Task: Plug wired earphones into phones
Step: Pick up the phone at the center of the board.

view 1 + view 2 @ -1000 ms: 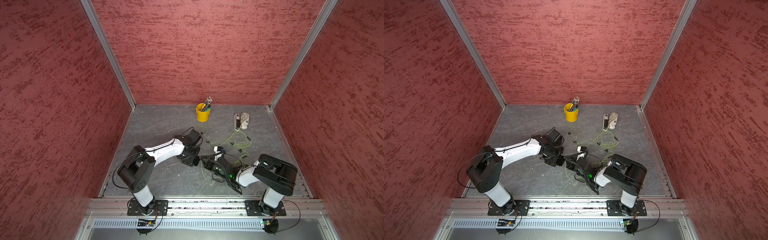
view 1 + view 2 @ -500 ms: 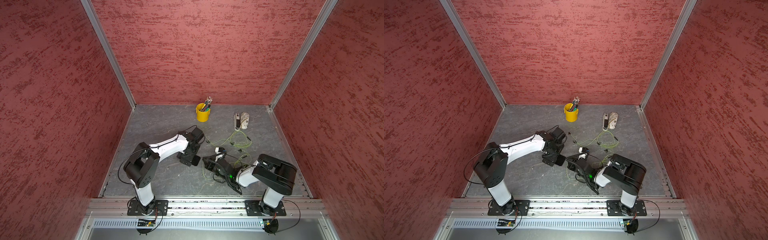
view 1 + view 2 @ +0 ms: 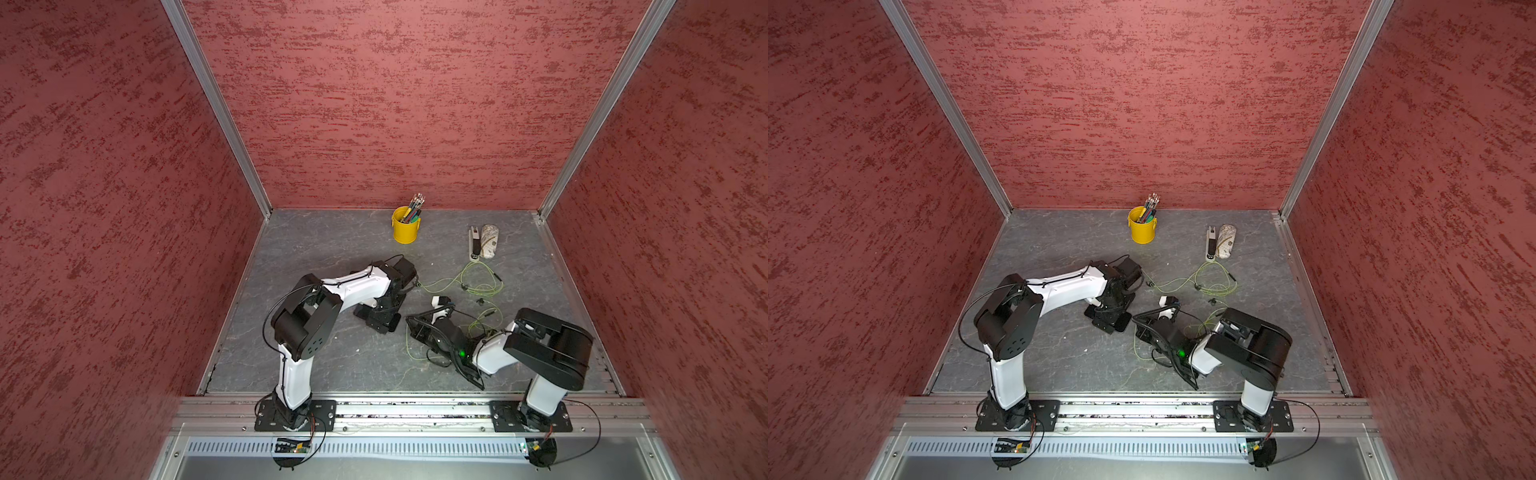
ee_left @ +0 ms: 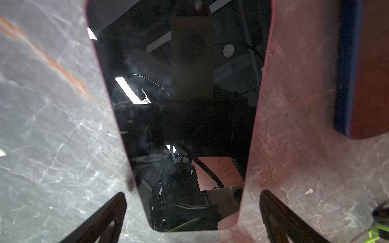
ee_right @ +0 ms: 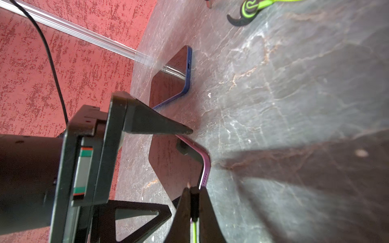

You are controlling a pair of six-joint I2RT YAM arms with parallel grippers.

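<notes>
ONE PLUG, ONE PORT: My right end effector [image 5: 193, 191] is clenching the small black plug [image 5: 194, 199] of a thin yellow-green earphone cable [image 5: 194, 229]. It is holding the plug's tip just beside the short bottom edge of a flat, glossy black smartphone with a purple rim [image 5: 174, 168], which is lying screen-up on the grey marbled tabletop [image 5: 294, 105]. Whether the tip is touching the port, I cannot tell.

My left end effector [image 4: 192, 194] is standing released. Its fingers [image 4: 101, 212] are spread wide on either side of the purple-rimmed phone's long edges, close but gripping nothing.

A second black smartphone with a blue rim [image 5: 172, 73] is lying just beside the first, its port showing empty. In a top view, loose loops of yellow-green earphone cable [image 3: 484, 291] are sprawling further back on the tabletop.

To seat the plug well, I am judging that my left fingers should close on the long edges first. Unbraced, the phone will likely skid on the smooth stone. I am then aiming to keep the plug level with the tabletop and in line with the phone's length, pressing straight in without rocking. I am also wanting slack left in the cable behind my grip, so no pull is twisting the plug off line.
</notes>
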